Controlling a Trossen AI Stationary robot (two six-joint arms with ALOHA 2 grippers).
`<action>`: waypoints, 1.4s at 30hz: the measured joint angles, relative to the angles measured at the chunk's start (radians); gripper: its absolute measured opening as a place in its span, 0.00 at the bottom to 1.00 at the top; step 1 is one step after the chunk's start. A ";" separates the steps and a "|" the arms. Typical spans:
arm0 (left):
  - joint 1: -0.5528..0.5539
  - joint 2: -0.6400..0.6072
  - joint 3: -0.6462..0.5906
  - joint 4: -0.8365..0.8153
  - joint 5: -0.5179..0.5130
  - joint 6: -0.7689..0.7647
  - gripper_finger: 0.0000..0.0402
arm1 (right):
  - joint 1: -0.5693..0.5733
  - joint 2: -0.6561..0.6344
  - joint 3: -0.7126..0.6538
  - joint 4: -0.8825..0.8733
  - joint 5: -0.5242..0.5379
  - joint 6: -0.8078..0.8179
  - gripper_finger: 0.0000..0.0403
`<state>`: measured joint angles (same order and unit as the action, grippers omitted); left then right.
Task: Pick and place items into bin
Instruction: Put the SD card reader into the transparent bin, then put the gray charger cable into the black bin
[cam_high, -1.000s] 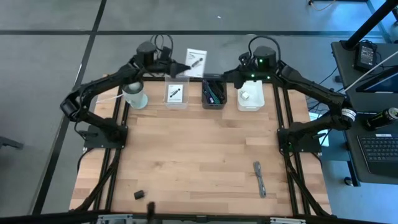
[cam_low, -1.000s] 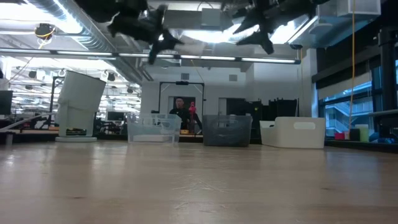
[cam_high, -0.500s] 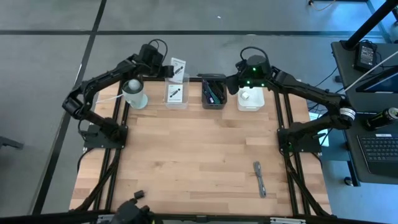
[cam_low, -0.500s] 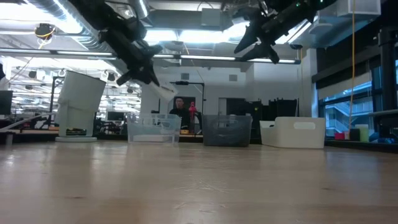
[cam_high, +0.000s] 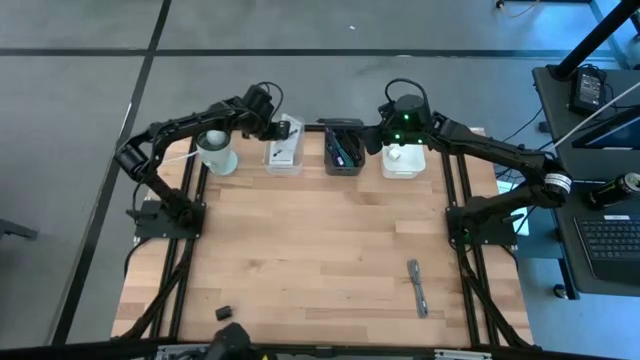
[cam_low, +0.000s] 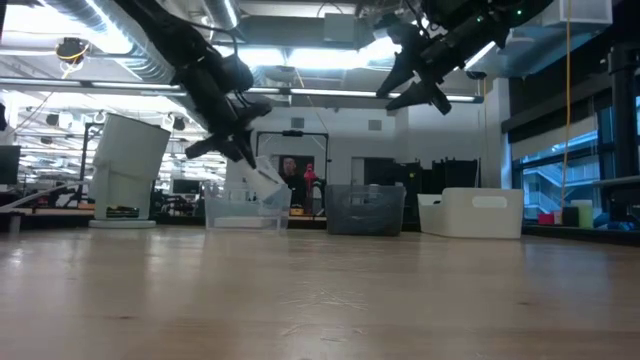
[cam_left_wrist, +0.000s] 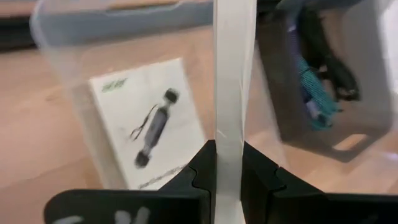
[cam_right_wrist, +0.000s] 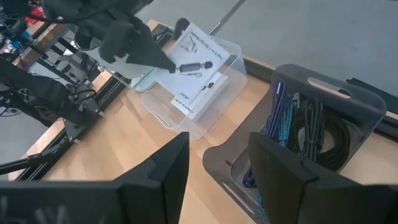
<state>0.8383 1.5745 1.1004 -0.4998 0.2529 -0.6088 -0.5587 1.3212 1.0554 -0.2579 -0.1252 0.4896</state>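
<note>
Left gripper (cam_high: 283, 128) is over the clear bin (cam_high: 284, 160) at the far edge of the bench (cam_high: 320, 250), jaws clamped on a white printed card (cam_left_wrist: 234, 74), seen edge-on in the left wrist view. From the low camera that card (cam_low: 268, 181) hangs tilted from the jaws, its lower end dipping to the clear bin's rim (cam_low: 246, 190). A second printed card (cam_left_wrist: 148, 124) lies flat inside that bin, showing a picture of a small dark tool.

Right gripper (cam_high: 381, 140) hovers high between the dark bin (cam_high: 345, 160) and the white bin (cam_high: 403, 160), jaws parted with nothing between them. Its wrist camera looks down into the dark bin (cam_right_wrist: 323, 99), where black coiled cables (cam_right_wrist: 323, 137) and a teal-and-blue corded piece (cam_right_wrist: 280, 124) sit together. The same camera sees the other arm's gripper (cam_right_wrist: 165, 62) holding its card over the clear bin (cam_right_wrist: 199, 118).

In the white bin, a small white block (cam_high: 397, 155) is just visible beside the right arm. A whitish round cup (cam_high: 217, 150) stands next to the clear bin, on its left.

Out on the open bench, well apart from the bins, a grey cable piece (cam_high: 417, 287) lies near the right front and a small black block (cam_high: 224, 313) sits at the front left.
</note>
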 joint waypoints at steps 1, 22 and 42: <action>-0.001 0.000 0.000 -0.017 -0.012 -0.003 0.09 | 0.000 0.000 0.000 0.002 0.000 0.000 0.41; -0.033 0.000 0.000 -0.049 -0.049 -0.103 0.16 | 0.000 0.000 0.000 0.001 -0.007 -0.027 0.41; -0.030 0.000 0.000 -0.049 -0.121 -0.095 0.26 | 0.006 0.000 0.000 0.000 -0.007 -0.024 0.41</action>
<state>0.8078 1.5745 1.1004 -0.5488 0.1318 -0.7040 -0.5525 1.3212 1.0554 -0.2577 -0.1320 0.4656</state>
